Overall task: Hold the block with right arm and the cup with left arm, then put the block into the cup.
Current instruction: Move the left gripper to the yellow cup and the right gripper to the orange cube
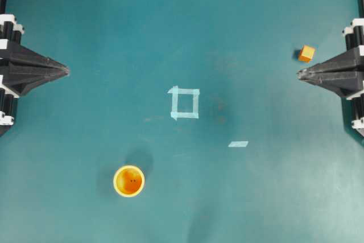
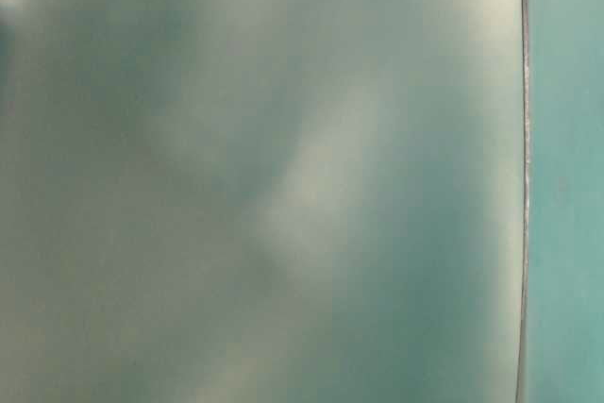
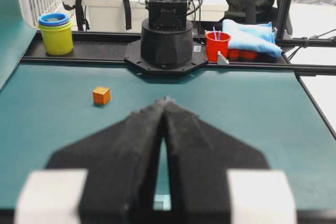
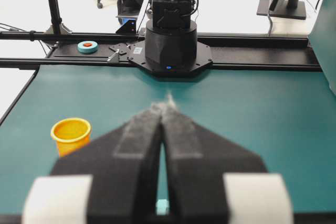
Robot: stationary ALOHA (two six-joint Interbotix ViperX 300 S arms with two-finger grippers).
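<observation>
Small round yellow cup (image 1: pixel 129 181) with orange inside: standing upright near the front of the green worktop (image 1: pixel 256 197), holding nothing but two tiny dark dots. Small orange cube (image 1: pixel 307 53): just beside the right pincer (image 1: pixel 300 73). Both left pincer (image 1: pixel 66 71) and right pincer: closed tight, holding nothing.

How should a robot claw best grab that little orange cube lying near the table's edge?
Probably from straight above, closing on two opposite flat sides of the small orange cube. It sits flat on the teal table, turned slightly askew, so the nearby right gripper would need to rotate to match its faces.
</observation>
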